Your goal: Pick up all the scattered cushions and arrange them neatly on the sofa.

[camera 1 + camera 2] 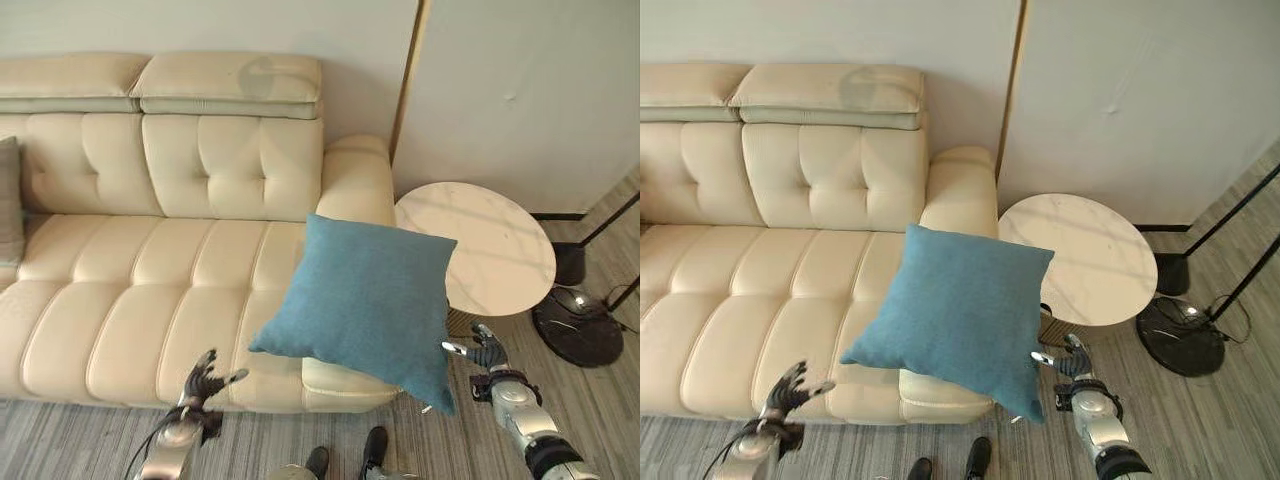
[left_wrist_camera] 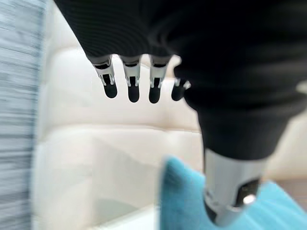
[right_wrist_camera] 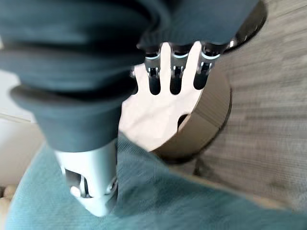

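Cushion [image 1: 365, 300] is the blue one, sitting tilted over the sofa [image 1: 150, 300] seat's front corner by the armrest, lower corner hanging off the edge toward the floor. In the left eye view the left hand [image 1: 205, 378] is down by the seat front with fingers spread, holding nothing, thumb just short of the cushion's left corner. Right hand [image 1: 487, 350] is just beside that hanging corner, fingers loose and apart; can't tell if they touch it. A grey cushion [image 1: 10, 200] peeks in at the sofa's far left.

Right eye view: same deal, round table [image 1: 1110, 260] and a lamp base [image 1: 1180, 335] right next to the right hand.

Left wrist view: fingers straight, bare sofa past them, blue fabric near the thumb.

Right wrist view: fingers straight over the table, cushion under the thumb.

Risk as I see it: nothing's gripping the cushion and it overhangs, so it could slide off. A wide right-arm swing might clip the table.
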Tool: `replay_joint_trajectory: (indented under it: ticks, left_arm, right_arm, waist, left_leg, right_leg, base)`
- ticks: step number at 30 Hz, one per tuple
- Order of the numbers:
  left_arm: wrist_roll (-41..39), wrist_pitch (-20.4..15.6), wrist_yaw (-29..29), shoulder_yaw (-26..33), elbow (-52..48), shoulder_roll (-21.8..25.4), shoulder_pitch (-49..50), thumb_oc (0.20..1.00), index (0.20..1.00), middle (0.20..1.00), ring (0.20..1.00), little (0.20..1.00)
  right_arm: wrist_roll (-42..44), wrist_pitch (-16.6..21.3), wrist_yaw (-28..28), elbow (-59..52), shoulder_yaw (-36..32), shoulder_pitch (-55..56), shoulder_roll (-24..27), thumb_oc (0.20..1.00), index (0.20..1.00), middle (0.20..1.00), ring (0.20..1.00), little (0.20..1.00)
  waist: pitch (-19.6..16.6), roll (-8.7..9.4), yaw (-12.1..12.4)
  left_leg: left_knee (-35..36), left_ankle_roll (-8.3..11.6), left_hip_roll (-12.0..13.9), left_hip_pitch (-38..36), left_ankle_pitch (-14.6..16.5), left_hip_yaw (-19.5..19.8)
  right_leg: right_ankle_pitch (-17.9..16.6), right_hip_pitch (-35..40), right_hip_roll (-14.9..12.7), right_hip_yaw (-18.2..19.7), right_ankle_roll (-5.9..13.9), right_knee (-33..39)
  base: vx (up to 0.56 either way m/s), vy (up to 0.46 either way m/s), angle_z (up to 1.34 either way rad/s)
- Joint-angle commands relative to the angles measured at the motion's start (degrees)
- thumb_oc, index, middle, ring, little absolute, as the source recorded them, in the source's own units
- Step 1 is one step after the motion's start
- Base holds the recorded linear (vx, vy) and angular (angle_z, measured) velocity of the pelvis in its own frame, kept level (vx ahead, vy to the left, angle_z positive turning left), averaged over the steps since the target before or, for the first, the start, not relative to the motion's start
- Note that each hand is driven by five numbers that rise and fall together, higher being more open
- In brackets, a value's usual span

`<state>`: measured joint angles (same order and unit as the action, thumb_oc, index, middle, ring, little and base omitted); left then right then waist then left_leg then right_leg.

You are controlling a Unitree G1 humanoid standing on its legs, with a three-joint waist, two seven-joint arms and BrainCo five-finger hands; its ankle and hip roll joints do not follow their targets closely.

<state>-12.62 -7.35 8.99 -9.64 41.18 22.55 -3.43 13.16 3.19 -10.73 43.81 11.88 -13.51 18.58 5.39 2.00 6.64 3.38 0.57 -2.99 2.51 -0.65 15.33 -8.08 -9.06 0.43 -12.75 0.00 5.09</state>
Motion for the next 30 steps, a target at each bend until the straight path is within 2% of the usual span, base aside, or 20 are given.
replay_joint_trajectory:
  ticks: [1,5,6,7,8,9,11,14,15,16,20,25,26,28,30]
  left_arm:
    - [-3.01,-3.22,2.15,-1.03,1.17,1.08,-6.91,1.0,1.0,1.0,1.0,1.0]
    - [-7.41,-3.11,4.68,-7.93,10.06,-2.66,-21.54,1.0,1.0,1.0,1.0,1.0]
    - [-9.03,-2.61,4.75,-9.84,13.9,-4.27,-25.39,1.0,1.0,1.0,1.0,1.0]
    - [-10.08,-2.7,4.5,-10.21,14.28,-4.78,-26.06,1.0,1.0,1.0,1.0,1.0]
    - [-10.1,-2.71,4.49,-10.21,14.31,-4.78,-26.09,0.401,0.401,0.401,0.401,0.401]
    - [-12.27,-3.38,4.77,-10.18,13.13,-5.93,-26.82,0.2,0.2,0.2,0.2,0.2]
    - [-12.96,-3.76,4.83,-10.05,11.67,-6.26,-26.21,0.2,0.2,0.2,0.2,0.2]
    - [-15.05,-5.57,4.45,-8.92,1.1,-6.33,-21.71,0.2,0.2,0.2,0.2,0.2]
    - [-15.04,-5.53,4.48,-8.94,1.02,-6.34,-21.61,0.2,0.2,0.2,0.2,0.2]
    - [-14.86,-6.17,3.51,-7.15,-5.99,-5.43,-16.98,0.2,0.2,0.2,0.2,0.2]
    - [-12.48,-6.52,1.38,-3.26,-21.03,-2.67,-7.38,0.2,0.2,0.2,0.2,0.2]
    - [-12.09,-6.37,-1.29,1.39,-34.61,-1.88,1.93,0.2,0.2,0.2,0.2,0.2]
    - [-12.09,-6.3,-1.3,1.41,-34.74,-1.88,2.07,0.2,0.2,0.2,0.2,0.2]
    - [-13.12,-6.72,-2.37,2.28,-38.53,-1.34,4.12,0.2,0.2,0.2,0.2,0.2]
    - [-14.42,-7.55,-3.5,2.82,-41.64,-0.68,6.3,0.2,0.2,0.2,0.2,0.2]
  right_arm:
    - [3.34,1.76,-1.08,-0.44,1.59,-2.96,-0.63,1.0,1.0,1.0,1.0,1.0]
    - [6.08,1.61,-2.27,4.22,9.51,-14.68,-7.29,1.0,1.0,1.0,1.0,1.0]
    - [7.58,1.74,-2.31,4.04,11.71,-17.31,-8.71,0.228,0.228,0.228,0.228,0.228]
    - [8.55,1.83,-2.36,3.55,12.3,-17.98,-9.14,0.2,0.2,0.2,0.2,0.2]
    - [8.56,1.82,-2.36,3.55,12.3,-18.0,-9.14,0.2,0.2,0.2,0.2,0.2]
    - [10.7,2.57,-2.31,1.29,12.82,-18.33,-9.79,0.2,0.2,0.2,0.2,0.2]
    - [11.27,2.93,-2.36,-0.1,13.09,-17.75,-9.83,0.2,0.2,0.2,0.2,0.2]
    - [10.99,3.84,-0.75,-9.4,12.88,-13.46,-7.53,0.2,0.2,0.2,0.2,0.2]
    - [10.98,3.8,-0.76,-9.47,12.89,-13.36,-7.51,0.2,0.2,0.2,0.2,0.2]
    - [9.63,3.87,0.93,-15.28,11.51,-8.74,-5.13,0.2,0.2,0.2,0.2,0.2]
    - [7.45,4.18,5.54,-27.76,8.07,1.21,-1.47,0.2,0.2,0.2,0.2,0.2]
    - [8.43,5.49,11.31,-40.8,4.2,9.75,-0.56,0.2,0.2,0.2,0.2,0.2]
    - [8.43,5.44,11.32,-40.9,4.2,9.86,-0.54,0.2,0.2,0.2,0.2,0.2]
    - [8.71,6.03,12.7,-44.27,3.64,10.76,-0.54,0.2,0.2,0.2,0.2,0.2]
    - [10.04,7.39,13.92,-48.33,2.44,12.27,-1.01,0.2,0.2,0.2,0.2,0.2]
  waist:
    - [0.64,1.08,-1.17]
    - [2.46,0.43,-3.11]
    - [2.9,0.19,-3.74]
    - [3.16,0.12,-4.01]
    - [3.17,0.12,-4.0]
    - [3.65,0.01,-4.3]
    - [3.76,-0.04,-4.4]
    - [3.76,0.16,-4.56]
    - [3.77,0.15,-4.54]
    - [3.07,0.42,-4.46]
    - [1.48,0.99,-4.12]
    - [0.5,0.74,-3.59]
    - [0.49,0.73,-3.58]
    - [1.2,0.1,-3.43]
    - [0.89,-1.13,-3.32]
  left_leg:
    - [1.62,1.85,-2.05,1.36,0.75,-2.96]
    - [1.62,2.53,-2.78,10.09,-2.04,-4.44]
    - [1.62,2.76,-3.0,11.62,-2.83,-4.64]
    - [1.62,2.87,-3.07,11.92,-3.04,-4.78]
    - [1.62,2.87,-3.08,11.94,-3.05,-4.8]
    - [1.62,2.96,-3.17,11.99,-3.32,-4.95]
    - [1.62,2.96,-3.17,11.74,-3.33,-5.0]
    - [1.62,2.62,-3.09,10.01,-2.67,-5.05]
    - [1.62,2.62,-3.07,9.94,-2.65,-5.08]
    - [1.62,2.16,-2.8,8.12,-1.89,-5.25]
    - [1.58,1.22,-2.49,4.34,-0.19,-5.89]
    - [-0.53,-0.22,-2.44,1.93,1.83,-6.48]
    - [-0.62,-0.23,-2.45,1.91,1.89,-6.5]
    - [-2.59,-0.79,-2.04,2.65,2.21,-6.39]
    - [-4.48,-0.25,-2.08,4.69,1.27,-5.54]
  right_leg:
    - [5.21,1.04,-1.96,1.73,8.27,-0.67]
    - [2.39,-7.71,-1.03,3.54,8.59,-0.57]
    - [2.11,-9.06,-0.87,3.94,8.61,-0.71]
    - [2.01,-9.36,-0.86,4.19,8.61,-0.77]
    - [2.01,-9.38,-0.86,4.2,8.61,-0.77]
    - [2.01,-9.53,-0.88,4.57,8.58,-0.87]
    - [2.05,-9.35,-0.91,4.71,8.54,-0.89]
    - [2.29,-7.84,-1.06,5.69,8.51,-0.79]
    - [2.29,-7.77,-1.04,5.71,8.51,-0.79]
    - [2.51,-6.08,-1.13,6.15,8.56,-0.55]
    - [2.9,-2.54,-1.13,7.18,9.02,-0.09]
    - [3.73,0.14,-2.15,8.1,9.75,-1.85]
    - [3.79,0.16,-2.15,8.11,9.75,-1.92]
    - [5.74,-0.5,-2.95,8.51,9.48,-7.46]
    - [10.54,0.56,-2.55,9.97,8.55,-15.05]
  base:
    - [-0.27,0.015,-0.06]
    - [-0.24,0.077,-0.09]
    - [-0.09,0.076,-0.24]
    - [-0.06,0.054,-0.25]
    - [-0.02,0.048,-0.2]
    - [-0.01,0.03,-0.16]
    - [0.01,0.035,-0.07]
    - [0.04,0.039,-0.01]
    - [0.08,0.035,-0.04]
    - [0.1,0.036,-0.06]
    - [0.09,0.047,-0.17]
    - [0.0,0.034,-0.23]
    - [-0.08,-0.013,-0.12]
    - [-0.15,-0.021,-0.04]
    - [-0.22,-0.06,0.24]
